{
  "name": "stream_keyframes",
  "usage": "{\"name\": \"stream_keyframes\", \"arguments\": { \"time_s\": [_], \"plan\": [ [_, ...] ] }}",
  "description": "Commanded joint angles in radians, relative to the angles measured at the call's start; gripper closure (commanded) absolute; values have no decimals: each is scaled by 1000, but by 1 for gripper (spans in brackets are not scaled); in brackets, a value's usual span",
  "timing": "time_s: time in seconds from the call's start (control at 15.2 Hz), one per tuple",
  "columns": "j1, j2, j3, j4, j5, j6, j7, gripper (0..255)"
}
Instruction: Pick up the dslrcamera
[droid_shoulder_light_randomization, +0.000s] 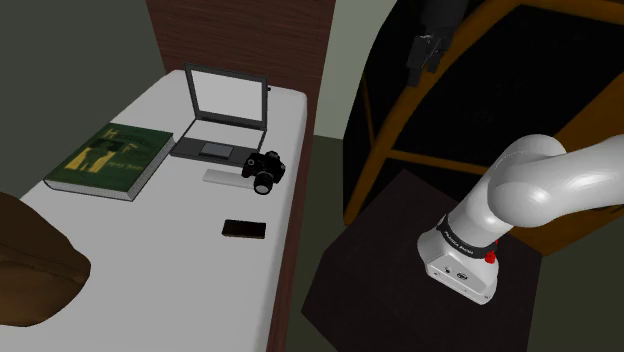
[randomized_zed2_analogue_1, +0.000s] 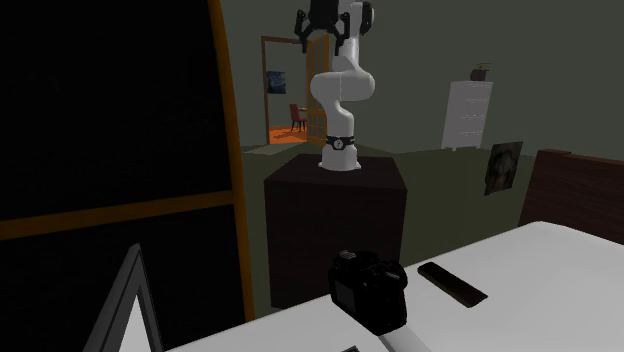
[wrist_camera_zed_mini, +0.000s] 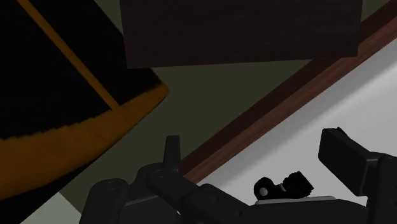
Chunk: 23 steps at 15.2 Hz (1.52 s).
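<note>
The DSLR camera (droid_shoulder_light_randomization: 265, 170) is black with its lens toward the table's near edge, and it stands on the white table (droid_shoulder_light_randomization: 170, 260) just in front of the laptop. In the second exterior view the camera (randomized_zed2_analogue_1: 368, 291) shows its back, close by. My gripper (randomized_zed2_analogue_1: 320, 33) is held high above the stand, far from the camera, open with nothing between its fingers. In the shoulder view the gripper (droid_shoulder_light_randomization: 428, 48) is a dark shape at the top. In the wrist view the gripper (wrist_camera_zed_mini: 257, 160) has its fingers apart, and a small black camera (wrist_camera_zed_mini: 284, 188) lies far off on the white surface.
An open laptop (droid_shoulder_light_randomization: 222, 120), a green book (droid_shoulder_light_randomization: 110, 160), a flat white item (droid_shoulder_light_randomization: 225, 176) and a black phone (droid_shoulder_light_randomization: 244, 229) share the table. A brown rounded object (droid_shoulder_light_randomization: 30, 270) sits at its near left. The dark stand (randomized_zed2_analogue_1: 335, 190) is beside the table, and a curved orange-edged frame (droid_shoulder_light_randomization: 400, 110) is behind it.
</note>
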Motion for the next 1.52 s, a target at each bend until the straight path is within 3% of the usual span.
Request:
{"name": "stream_keyframes", "arguments": {
  "time_s": [0.0,0.79,1.45],
  "plan": [
    [0,0,0,0,0,0,0,0],
    [11,197,15,-219,181,479,198,0],
    [70,544,22,-228,394,908,258,0]
  ]
}}
